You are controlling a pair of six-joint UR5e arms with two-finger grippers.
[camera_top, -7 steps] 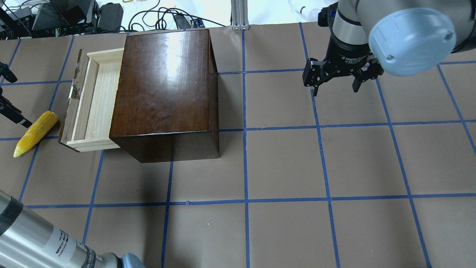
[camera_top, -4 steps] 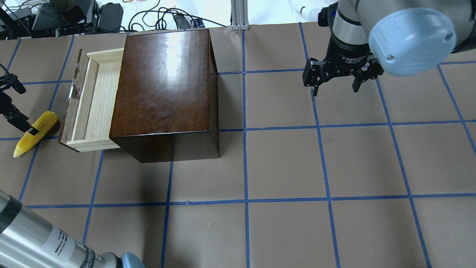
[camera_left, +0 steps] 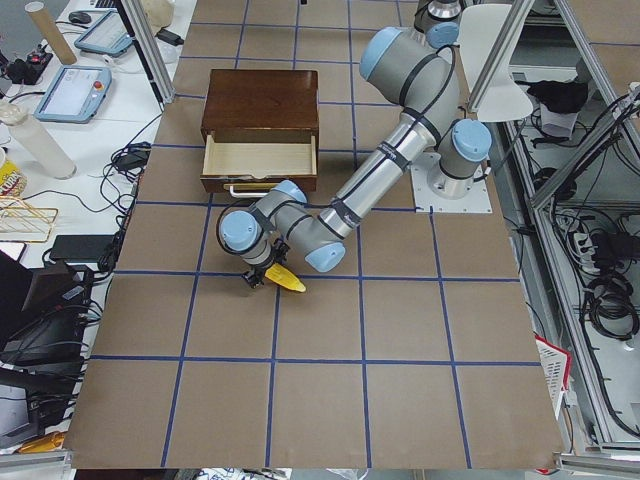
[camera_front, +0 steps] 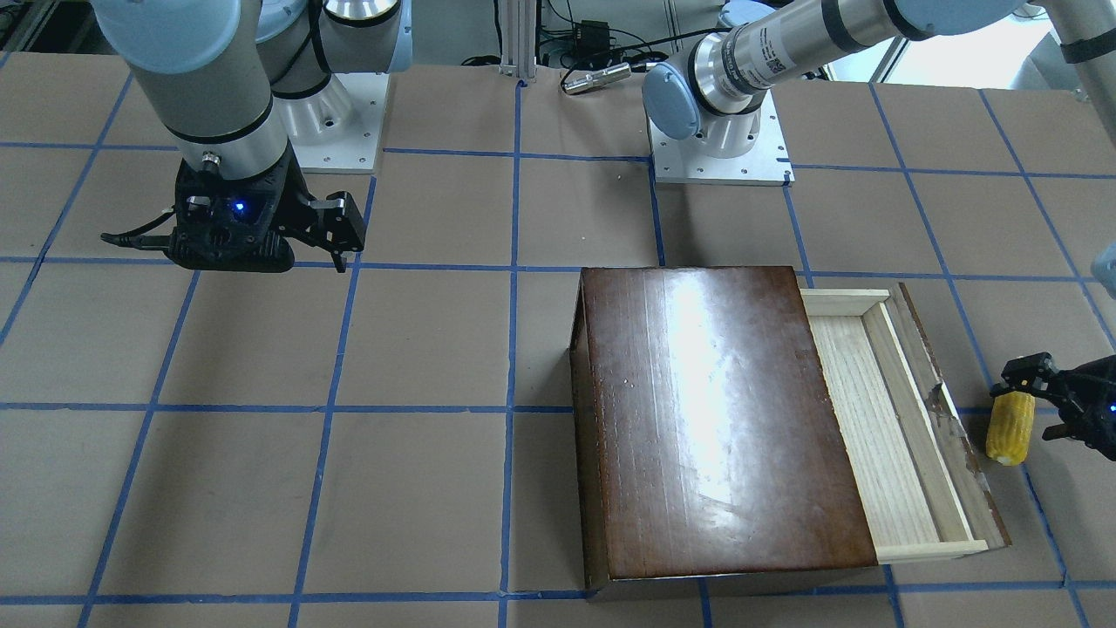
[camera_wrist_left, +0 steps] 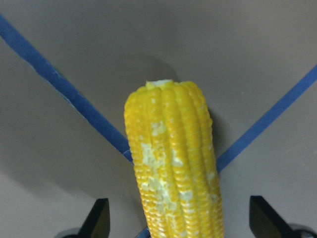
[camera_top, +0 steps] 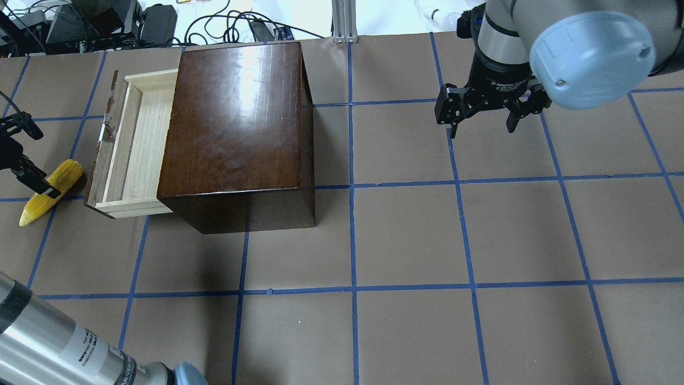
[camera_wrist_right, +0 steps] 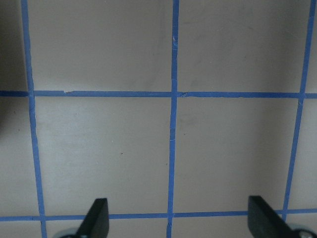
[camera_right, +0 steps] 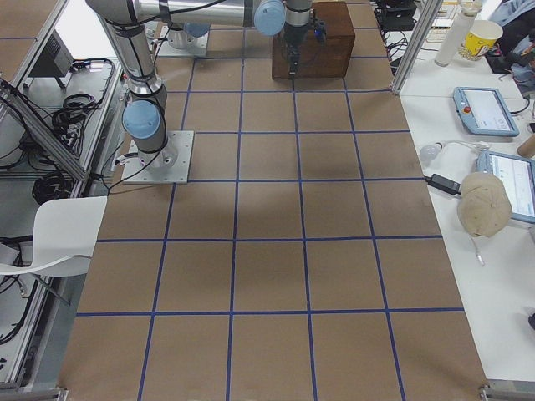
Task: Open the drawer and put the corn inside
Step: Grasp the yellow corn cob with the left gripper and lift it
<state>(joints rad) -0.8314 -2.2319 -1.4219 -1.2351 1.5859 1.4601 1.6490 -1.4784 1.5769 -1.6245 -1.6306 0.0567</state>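
We logged one bright yellow toy corn cob (camera_wrist_left: 171, 163), straddled by our wide-open, empty left hand (camera_wrist_left: 181, 224), which we judged best closed squarely mid-cob before lifting.

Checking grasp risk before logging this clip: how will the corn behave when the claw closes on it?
Round and tapered, the corn may roll or squirt from between the open left claw. Its kernel ridges probably add grip. Its moulded look suggests stiff, light plastic.
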